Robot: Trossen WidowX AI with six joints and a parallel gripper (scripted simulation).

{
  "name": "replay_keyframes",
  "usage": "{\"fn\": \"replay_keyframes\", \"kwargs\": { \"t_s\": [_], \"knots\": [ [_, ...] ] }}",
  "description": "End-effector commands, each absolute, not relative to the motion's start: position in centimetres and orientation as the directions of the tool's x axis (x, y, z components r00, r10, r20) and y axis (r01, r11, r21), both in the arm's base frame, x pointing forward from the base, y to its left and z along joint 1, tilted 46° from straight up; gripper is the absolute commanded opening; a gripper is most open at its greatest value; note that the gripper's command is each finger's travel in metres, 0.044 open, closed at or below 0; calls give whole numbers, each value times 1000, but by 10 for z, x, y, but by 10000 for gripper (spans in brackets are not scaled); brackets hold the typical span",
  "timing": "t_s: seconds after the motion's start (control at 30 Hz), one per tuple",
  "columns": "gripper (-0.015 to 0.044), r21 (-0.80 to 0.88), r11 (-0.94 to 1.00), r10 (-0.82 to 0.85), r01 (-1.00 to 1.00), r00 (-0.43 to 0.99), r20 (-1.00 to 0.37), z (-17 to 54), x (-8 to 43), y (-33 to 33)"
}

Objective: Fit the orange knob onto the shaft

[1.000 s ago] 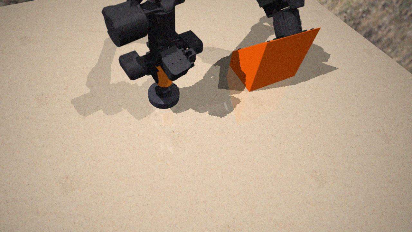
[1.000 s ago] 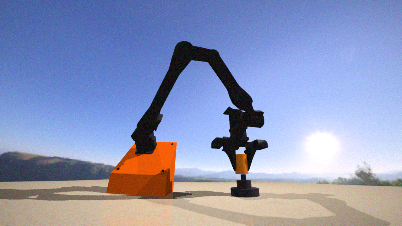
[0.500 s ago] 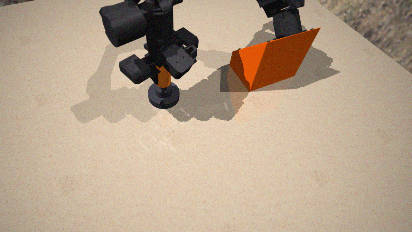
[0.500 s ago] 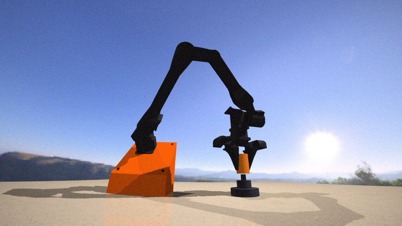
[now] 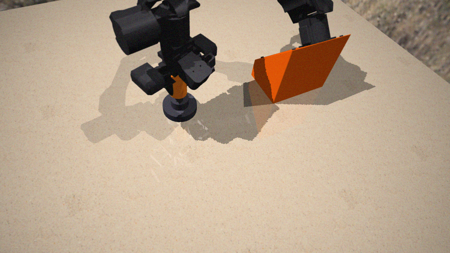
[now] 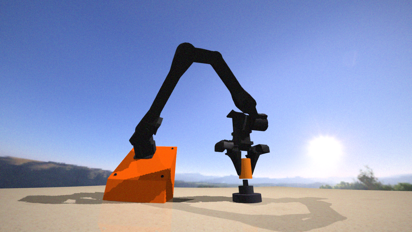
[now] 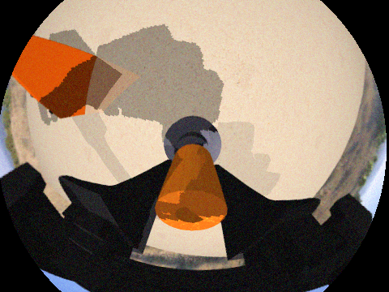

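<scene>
The orange knob (image 5: 180, 89) (image 6: 245, 168) (image 7: 192, 178) is a slightly tapered cylinder, nearly upright. My gripper (image 6: 246, 173) (image 7: 192, 182) is shut on it, one finger on each side. The knob is over the dark shaft (image 6: 245, 182), with a thin gap between its bottom edge and the shaft's top in the exterior view. The round pedestal (image 5: 179, 115) (image 6: 247, 198) (image 7: 213, 142) stands on the table, a wide disc with a narrower step. The knob's hole and the shaft's flat side are hidden.
The arm's orange wedge-shaped base (image 5: 302, 69) (image 6: 138, 188) (image 7: 49, 69) stands on the sandy-coloured table (image 5: 220, 188) (image 6: 71, 219), to the right of the pedestal in the top view. The arm arches from it to above the pedestal. Shadows lie around the pedestal.
</scene>
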State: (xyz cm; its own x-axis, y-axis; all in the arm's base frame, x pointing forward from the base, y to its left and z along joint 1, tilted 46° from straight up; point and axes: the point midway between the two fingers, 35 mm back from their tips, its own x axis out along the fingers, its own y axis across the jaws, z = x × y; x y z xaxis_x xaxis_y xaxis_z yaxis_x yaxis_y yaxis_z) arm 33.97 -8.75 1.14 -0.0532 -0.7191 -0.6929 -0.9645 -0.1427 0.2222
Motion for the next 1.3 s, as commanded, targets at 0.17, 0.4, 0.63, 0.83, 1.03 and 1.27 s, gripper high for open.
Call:
{"fn": "replay_keyframes", "kwargs": {
  "t_s": [0.17, 0.4, 0.63, 0.83, 1.03, 1.27],
  "knots": [
    [0, 217, -148, -721, -965, -46, -692, 12, 338, -86],
    [0, 217, -148, -721, -965, -46, -692, 11, 336, -87],
    [0, 217, -147, -721, -965, -46, -692, 10, 336, -89],
    [0, 217, -147, -721, -965, -46, -692, 10, 337, -89],
    [0, 217, -148, -721, -965, -46, -692, 13, 338, -86],
    [0, 329, -259, -721, -908, -46, -692, 14, 338, -85]
  ]
}}
